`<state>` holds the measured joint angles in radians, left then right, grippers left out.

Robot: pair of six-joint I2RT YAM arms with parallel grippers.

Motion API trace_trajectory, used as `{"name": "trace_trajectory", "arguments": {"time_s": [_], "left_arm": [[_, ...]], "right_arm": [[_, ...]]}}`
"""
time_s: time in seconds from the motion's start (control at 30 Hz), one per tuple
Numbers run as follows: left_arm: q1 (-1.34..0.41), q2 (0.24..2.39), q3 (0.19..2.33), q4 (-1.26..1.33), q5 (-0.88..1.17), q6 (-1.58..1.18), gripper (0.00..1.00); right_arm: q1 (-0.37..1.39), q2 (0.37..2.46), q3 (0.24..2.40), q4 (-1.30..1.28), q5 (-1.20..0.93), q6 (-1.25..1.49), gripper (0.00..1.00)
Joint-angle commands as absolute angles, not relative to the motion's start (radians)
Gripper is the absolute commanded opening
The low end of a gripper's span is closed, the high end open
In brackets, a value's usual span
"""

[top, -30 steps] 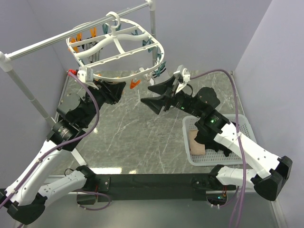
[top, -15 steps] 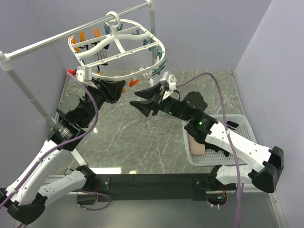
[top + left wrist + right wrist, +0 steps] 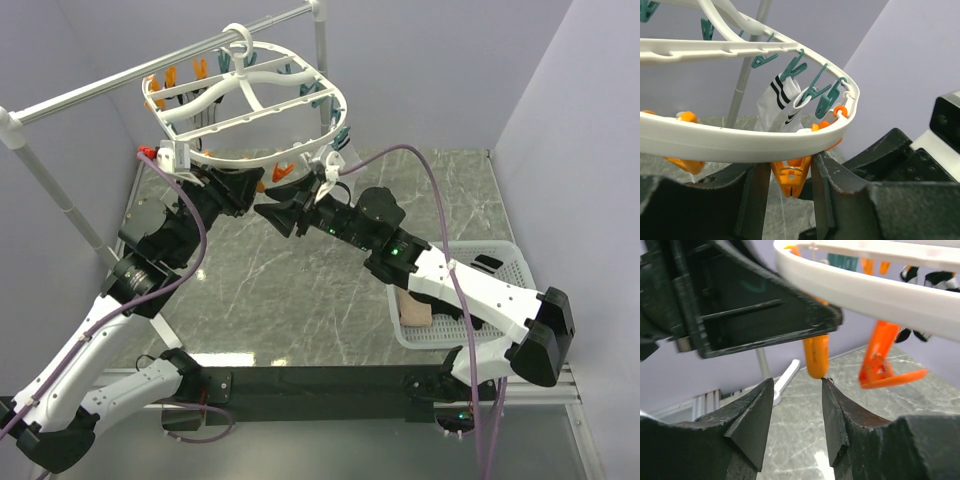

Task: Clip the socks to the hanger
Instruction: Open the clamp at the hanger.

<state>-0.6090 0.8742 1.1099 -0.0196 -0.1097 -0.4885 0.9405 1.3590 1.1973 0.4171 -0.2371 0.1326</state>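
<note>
Hanger (image 3: 740,140) rim: my left fingers (image 3: 757,200) pinch its orange clip (image 3: 791,177). My right fingers (image 3: 752,415) stand half open, empty, just below it.

Plain pale lavender walls (image 3: 430,60) stand around me on three sides, lit softly and evenly. The desk (image 3: 300,290) below me is dark grey marbled stone with thin white veins, and it shines a little near its front edge. A silver metal rail (image 3: 90,92) with white joints crosses high at the back left.
</note>
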Motion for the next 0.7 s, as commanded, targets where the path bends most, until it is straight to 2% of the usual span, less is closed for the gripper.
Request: {"name": "trace_trajectory", "arguments": {"time_s": [0.0,0.27,0.43,0.6,0.67], "left_arm": [[-0.606,0.857,1.106,0.031,-0.094,-0.499,0.4],[-0.606,0.856,1.111,0.032,-0.106,-0.491,0.39],[-0.606,0.864,1.106,0.035,-0.107,-0.489,0.33],[-0.606,0.867,1.111,0.037,-0.094,-0.492,0.31],[-0.606,0.861,1.111,0.035,-0.098,-0.492,0.3]], "right_arm": [[0.948,1.39,1.278,0.488,-0.172,0.143,0.5],[0.948,1.43,1.319,0.491,-0.149,0.144,0.47],[0.95,1.425,1.292,0.552,-0.15,0.153,0.44],[0.948,1.451,1.324,0.531,-0.15,0.15,0.28],[0.948,1.453,1.318,0.541,-0.152,0.15,0.24]]}}
